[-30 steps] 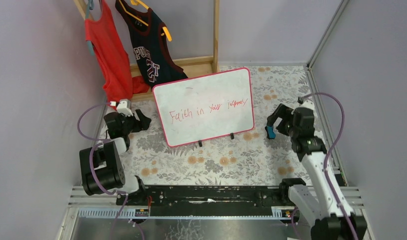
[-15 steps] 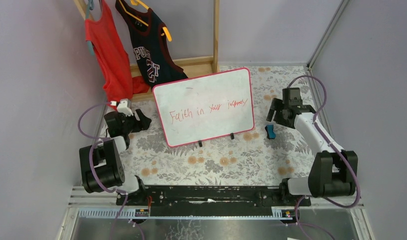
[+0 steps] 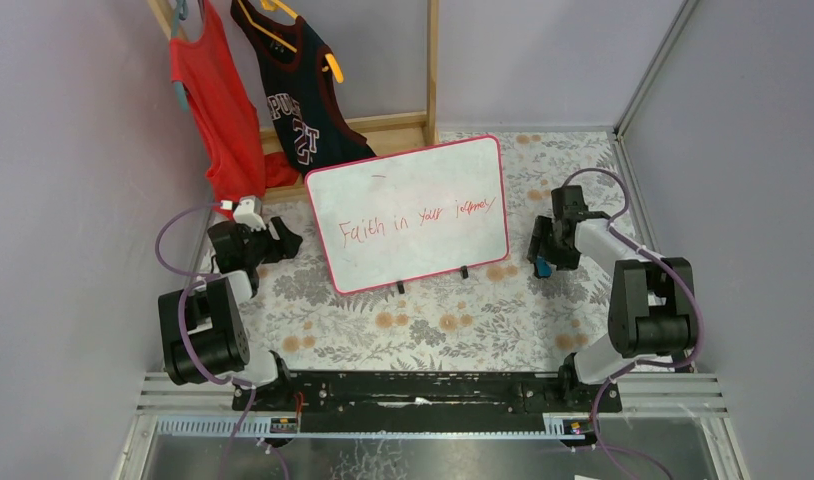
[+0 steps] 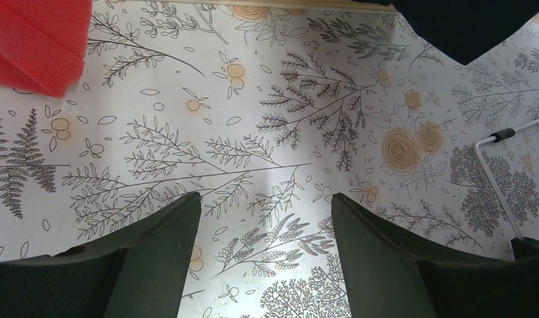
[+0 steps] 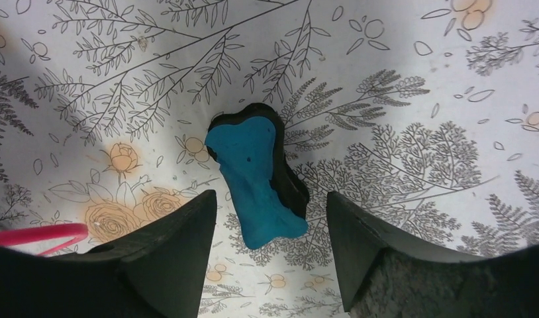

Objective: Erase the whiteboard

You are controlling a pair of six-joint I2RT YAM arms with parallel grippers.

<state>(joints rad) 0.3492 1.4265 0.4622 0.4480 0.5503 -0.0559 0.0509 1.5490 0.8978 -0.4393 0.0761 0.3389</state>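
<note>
The whiteboard [image 3: 408, 212] stands tilted on black feet at the table's middle, pink-framed, with red handwriting on its face. A small blue eraser with a black felt side [image 5: 257, 172] lies on the floral cloth right of the board, also seen from above [image 3: 543, 266]. My right gripper [image 3: 544, 252] hovers over the eraser, open, its fingers [image 5: 181, 245] on either side of the eraser's near end and not touching it. My left gripper [image 3: 280, 240] is open and empty, just left of the board; its fingers [image 4: 157, 252] frame bare cloth.
A wooden rack [image 3: 431, 70] at the back holds a red top [image 3: 218, 110] and a dark jersey [image 3: 298, 105]. The board's pink edge [image 5: 38, 234] shows at the left of the right wrist view. A white wire foot [image 4: 495, 179] stands right of my left gripper. Walls close in both sides.
My right arm has come down, bringing its open gripper from higher above the eraser to just over it. The left arm and the board have not moved.
</note>
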